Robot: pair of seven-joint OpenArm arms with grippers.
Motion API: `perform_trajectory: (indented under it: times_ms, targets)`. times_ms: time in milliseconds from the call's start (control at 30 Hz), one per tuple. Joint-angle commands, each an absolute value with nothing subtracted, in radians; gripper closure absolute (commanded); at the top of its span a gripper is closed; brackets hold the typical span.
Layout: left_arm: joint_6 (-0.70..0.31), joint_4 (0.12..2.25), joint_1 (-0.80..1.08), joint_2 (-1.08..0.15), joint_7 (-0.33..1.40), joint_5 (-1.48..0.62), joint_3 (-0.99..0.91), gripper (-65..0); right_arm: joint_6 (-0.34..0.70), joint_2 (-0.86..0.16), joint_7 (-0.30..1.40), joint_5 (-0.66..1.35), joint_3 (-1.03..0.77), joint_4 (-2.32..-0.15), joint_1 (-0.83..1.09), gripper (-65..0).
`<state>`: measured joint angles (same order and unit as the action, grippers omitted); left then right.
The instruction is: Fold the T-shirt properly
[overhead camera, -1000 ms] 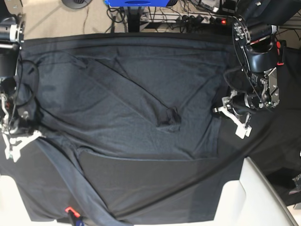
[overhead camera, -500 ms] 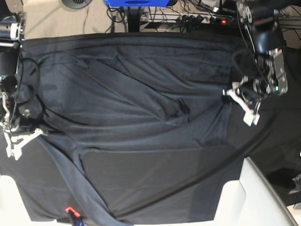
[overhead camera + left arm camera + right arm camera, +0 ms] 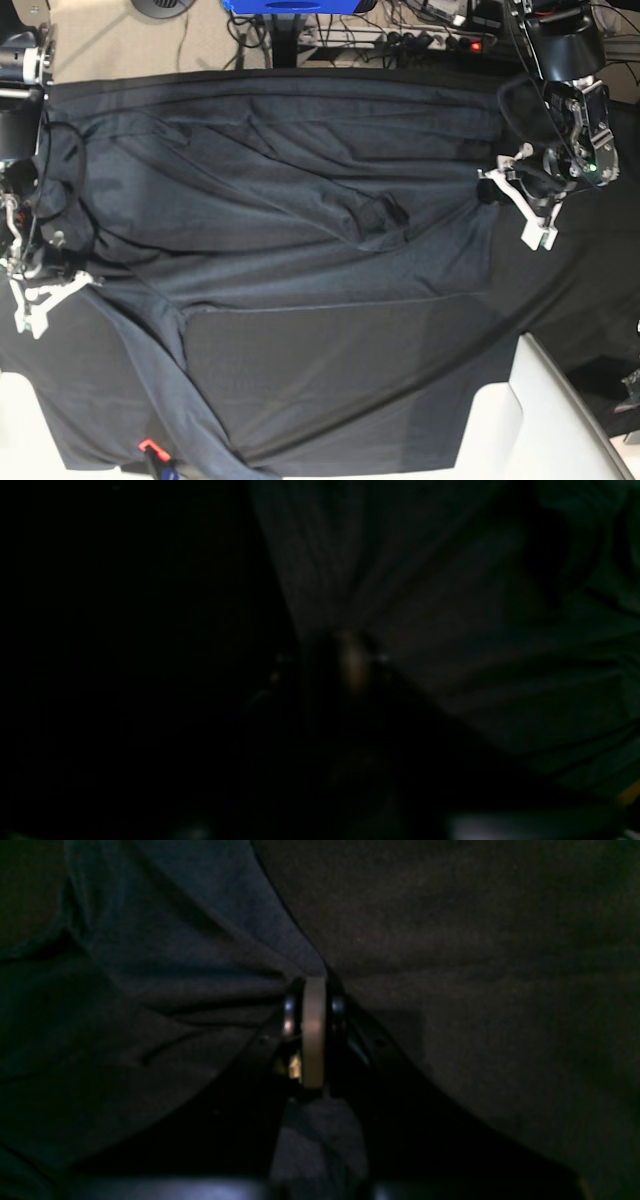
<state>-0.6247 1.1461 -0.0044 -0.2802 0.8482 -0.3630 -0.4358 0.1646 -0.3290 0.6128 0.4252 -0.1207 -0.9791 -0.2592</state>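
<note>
T-shirt [image 3: 290, 210] lies spread wide over the black tablecloth [image 3: 340, 390], covering most of its far half, wrinkled, with a small bunched knot of fabric near the shirt's middle [image 3: 385, 212] and long creases running from that knot toward both side edges. Right gripper [image 3: 35, 300] sits at the shirt's edge on the base view's left, jaws pressed together and pinching T-shirt fabric; in the right wrist view the closed fingertips [image 3: 314, 1032] have cloth gathered around and under them. Left gripper [image 3: 525, 205] is at the shirt's opposite edge, on the base view's right, white fingers parted somewhat; left wrist view is very dark, so cannot tell if any fabric is caught between them, though shirt folds [image 3: 425, 605] fan out just beyond the tip. A long strip of shirt trails from the right gripper's side down toward the tablecloth's near edge
</note>
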Motion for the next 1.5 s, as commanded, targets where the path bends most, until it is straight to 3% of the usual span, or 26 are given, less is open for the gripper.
perform_trajectory:
  times_ms: [0, 67, 167, 433, 800, 1133, 1467]
  targets:
    - [-0.624, 1.176, -0.019, -0.300, 0.845, -0.374, -0.441, -26.7, 0.163, -0.344, 0.595, 0.429, -0.125, -0.995, -0.278, -0.2]
    - [-0.624, 1.225, -0.015, -0.302, 0.851, -0.369, -0.441, -37.2, 0.163, -0.343, 0.595, 0.429, -0.125, -0.995, -0.275, -0.2]
    - [-0.622, 1.287, -0.010, -0.302, 0.881, -0.367, -0.495, -43.6, 0.163, -0.343, 0.595, 0.429, -0.125, -0.995, -0.275, -0.2]
    - [-0.593, 1.236, -0.157, -0.302, 0.934, -0.288, -0.575, -43.4, 0.163, -0.343, 0.595, 0.429, -0.125, -0.995, -0.275, -0.2]
    - [-0.590, 0.762, -0.458, -0.303, 0.806, -0.151, -0.575, -43.4, 0.165, -0.351, 0.595, 0.429, -0.125, -0.995, -0.275, -0.2]
    - [-0.590, 0.484, -0.572, -0.300, 0.653, -0.139, -0.573, -43.3, 0.166, -0.352, 0.595, 0.429, -0.127, -0.995, -0.278, -0.2]
    - [-0.556, 0.452, -0.572, -0.306, 0.595, -0.137, -0.573, -43.3, 0.168, -0.371, 0.595, 0.429, -0.127, -0.995, -0.277, -0.2]
